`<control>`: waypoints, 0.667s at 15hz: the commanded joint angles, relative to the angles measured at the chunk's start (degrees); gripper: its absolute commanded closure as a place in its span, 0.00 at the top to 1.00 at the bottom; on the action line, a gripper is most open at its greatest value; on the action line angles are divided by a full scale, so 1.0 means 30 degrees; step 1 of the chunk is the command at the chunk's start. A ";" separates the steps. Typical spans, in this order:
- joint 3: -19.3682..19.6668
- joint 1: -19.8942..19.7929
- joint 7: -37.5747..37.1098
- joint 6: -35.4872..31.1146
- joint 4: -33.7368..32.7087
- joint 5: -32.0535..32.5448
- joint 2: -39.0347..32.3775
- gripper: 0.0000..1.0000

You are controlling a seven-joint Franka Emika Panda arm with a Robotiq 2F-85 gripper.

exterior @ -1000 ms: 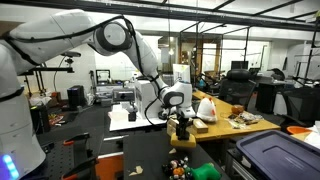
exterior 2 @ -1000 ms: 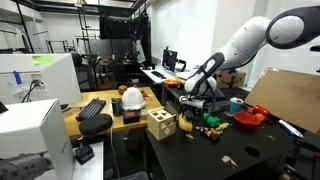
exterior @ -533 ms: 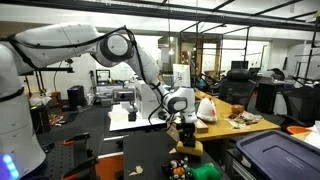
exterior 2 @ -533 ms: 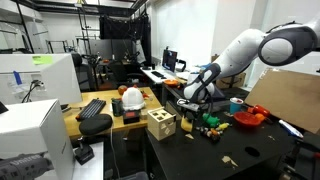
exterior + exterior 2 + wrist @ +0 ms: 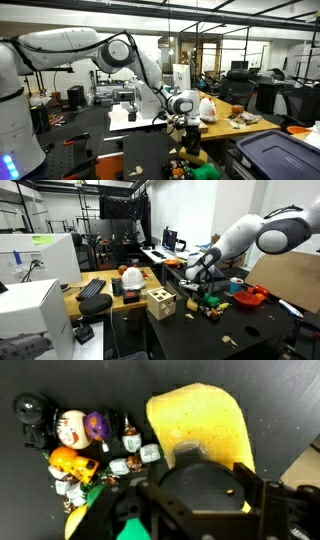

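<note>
- My gripper (image 5: 197, 478) hangs low over the near end of a yellow sponge (image 5: 200, 418), which is held tilted over the black tabletop (image 5: 270, 390).
- My fingers are clamped on the sponge.
- A pile of little toy figures (image 5: 85, 445) sits just beside the sponge.

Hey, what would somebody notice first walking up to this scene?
The white arm's gripper hangs low over a black table, gripping a yellow sponge-like slab. Beside it lies a heap of small bright toys, and a wooden cube with cut-out holes stands near the table's edge.
</note>
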State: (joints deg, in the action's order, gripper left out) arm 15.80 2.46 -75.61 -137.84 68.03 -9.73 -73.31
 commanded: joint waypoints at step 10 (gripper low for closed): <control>0.0445 -0.0880 -0.0750 0.1866 0.1919 0.0089 0.1106 0.50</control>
State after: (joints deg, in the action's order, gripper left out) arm 16.76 0.28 -76.85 -133.68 69.23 -8.55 -72.95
